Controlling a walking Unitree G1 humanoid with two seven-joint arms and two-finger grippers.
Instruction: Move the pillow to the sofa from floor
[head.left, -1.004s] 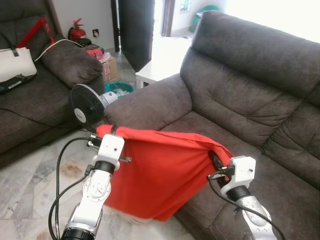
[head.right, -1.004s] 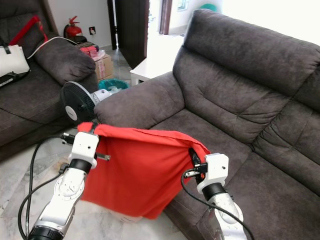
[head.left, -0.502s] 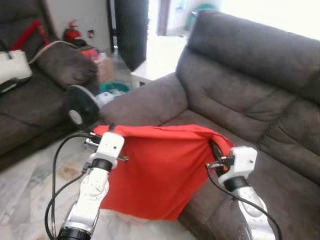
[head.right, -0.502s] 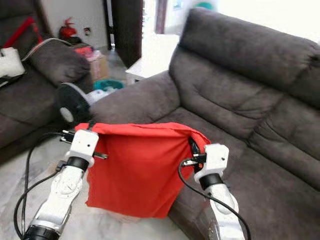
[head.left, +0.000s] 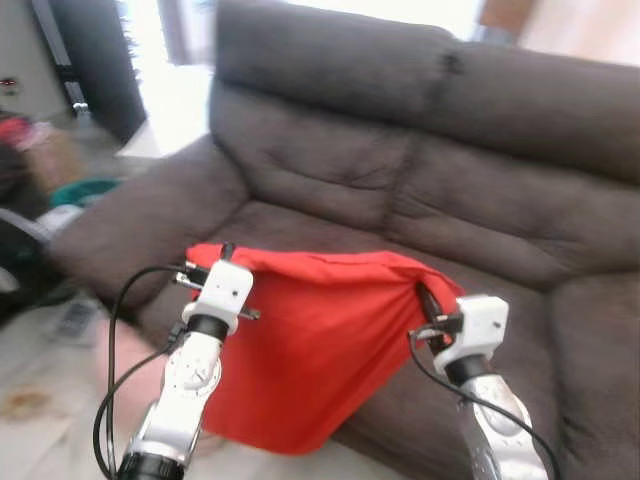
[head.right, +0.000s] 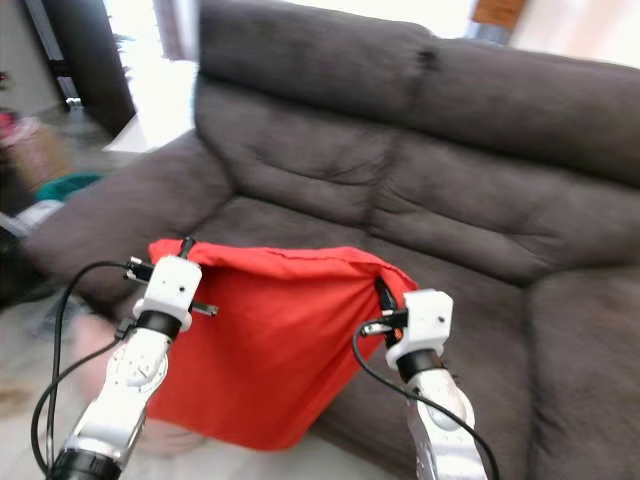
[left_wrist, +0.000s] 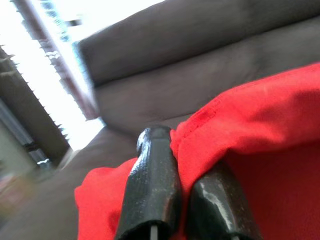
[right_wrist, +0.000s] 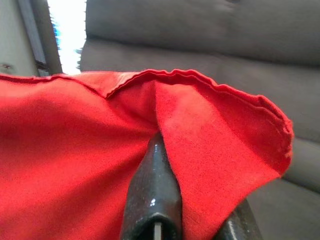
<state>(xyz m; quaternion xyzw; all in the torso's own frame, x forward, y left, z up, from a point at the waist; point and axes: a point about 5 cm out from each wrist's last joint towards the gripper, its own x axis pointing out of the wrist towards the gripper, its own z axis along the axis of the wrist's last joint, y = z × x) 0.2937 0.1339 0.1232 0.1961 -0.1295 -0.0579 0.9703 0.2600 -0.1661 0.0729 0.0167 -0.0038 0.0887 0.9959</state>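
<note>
A red cloth (head.left: 315, 340) hangs limp between my two arms, above the front edge of the dark grey sofa (head.left: 400, 200). My left gripper (head.left: 200, 268) is shut on its upper left corner; in the left wrist view the black fingers (left_wrist: 155, 180) pinch the red cloth (left_wrist: 260, 115). On the upper right corner my right gripper (head.left: 425, 298) is shut; the right wrist view has red cloth (right_wrist: 75, 150) folded over one black finger (right_wrist: 155, 195). The cloth's lower tip (head.left: 285, 440) dangles just above the floor.
The sofa's left armrest (head.left: 120, 240) lies beyond my left arm. A dark doorway (head.left: 85, 60) and blurred clutter (head.left: 40, 170) stand at the far left. Pale tiled floor (head.left: 40, 420) runs along the left. The sofa seat cushions (head.left: 480, 260) stretch behind the cloth.
The camera has swung to the right, so the sofa now sits straight ahead and the other couch and fan have mostly left the picture. Both grippers still hold the cloth's corners.
</note>
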